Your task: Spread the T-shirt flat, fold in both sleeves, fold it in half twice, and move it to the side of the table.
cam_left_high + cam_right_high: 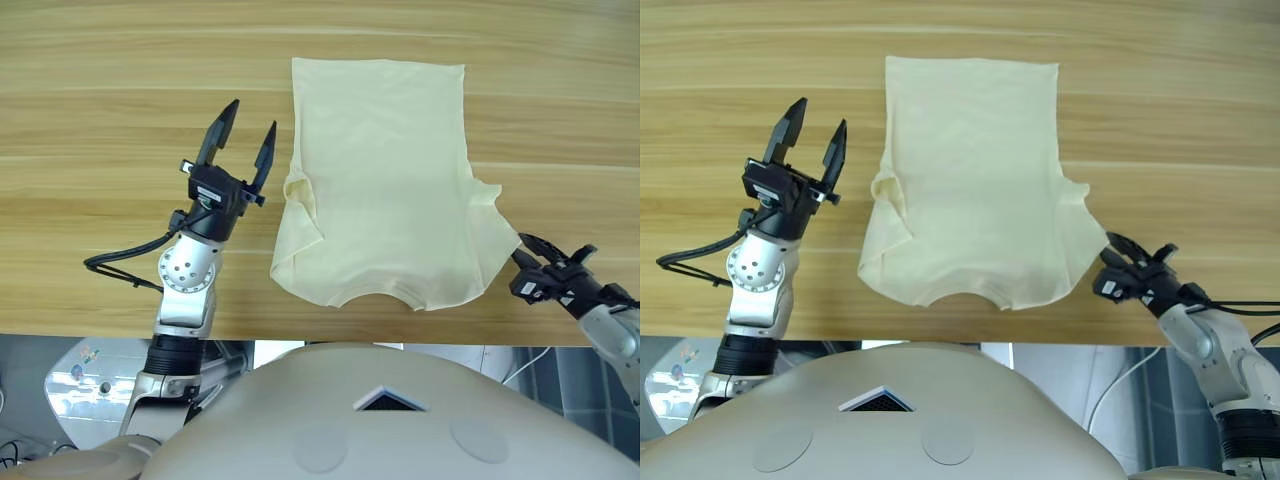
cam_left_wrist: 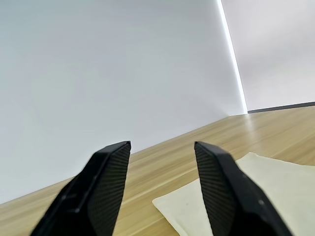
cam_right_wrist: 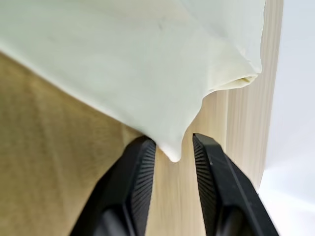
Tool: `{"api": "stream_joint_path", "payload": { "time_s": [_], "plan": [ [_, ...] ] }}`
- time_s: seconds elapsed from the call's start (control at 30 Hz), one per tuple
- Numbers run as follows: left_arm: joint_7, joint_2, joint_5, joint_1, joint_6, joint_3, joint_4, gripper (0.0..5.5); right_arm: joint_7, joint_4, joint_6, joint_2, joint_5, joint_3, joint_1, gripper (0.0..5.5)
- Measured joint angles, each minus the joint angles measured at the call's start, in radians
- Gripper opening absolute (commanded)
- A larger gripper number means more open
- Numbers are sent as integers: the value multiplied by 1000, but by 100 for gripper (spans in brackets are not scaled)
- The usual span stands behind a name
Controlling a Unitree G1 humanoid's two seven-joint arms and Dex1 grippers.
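Note:
A pale yellow T-shirt (image 1: 385, 180) lies on the wooden table (image 1: 100, 100), collar towards me and hem at the far side. Its left sleeve (image 1: 300, 205) is folded in over the body. The right sleeve (image 1: 490, 225) still sticks out sideways. My right gripper (image 1: 520, 250) sits low at that sleeve's outer corner; in the right wrist view the corner (image 3: 172, 155) hangs between the slightly parted fingers (image 3: 138, 182), and the gripper is open. My left gripper (image 1: 253, 115) is open and holds nothing. It stands raised, just left of the shirt, fingers pointing away from me.
Bare wood stretches to the left and right of the shirt and beyond the hem. The table's near edge (image 1: 400, 342) runs just below the collar. A black cable (image 1: 120, 268) loops beside my left forearm.

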Motion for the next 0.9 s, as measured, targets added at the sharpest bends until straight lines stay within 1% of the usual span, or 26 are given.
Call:
{"api": "stream_joint_path", "payload": {
  "time_s": [0.37,0.5,0.63,0.67,0.9],
  "plan": [
    [-23,-21,0,4,0,-1,0,240,-27,59,-17,-17,3,52,-74,138],
    [-35,-21,-1,10,0,-1,0,242,-40,74,-20,-20,3,68,-84,82],
    [-42,-22,-2,19,-1,-1,0,242,-45,98,-28,-20,3,88,-100,12],
    [-44,-22,-3,21,-1,-1,0,242,-45,101,-29,-21,3,90,-100,3],
    [-51,-23,-9,28,-2,-1,0,242,-45,113,-45,-28,9,96,-111,3]
  ]
}}
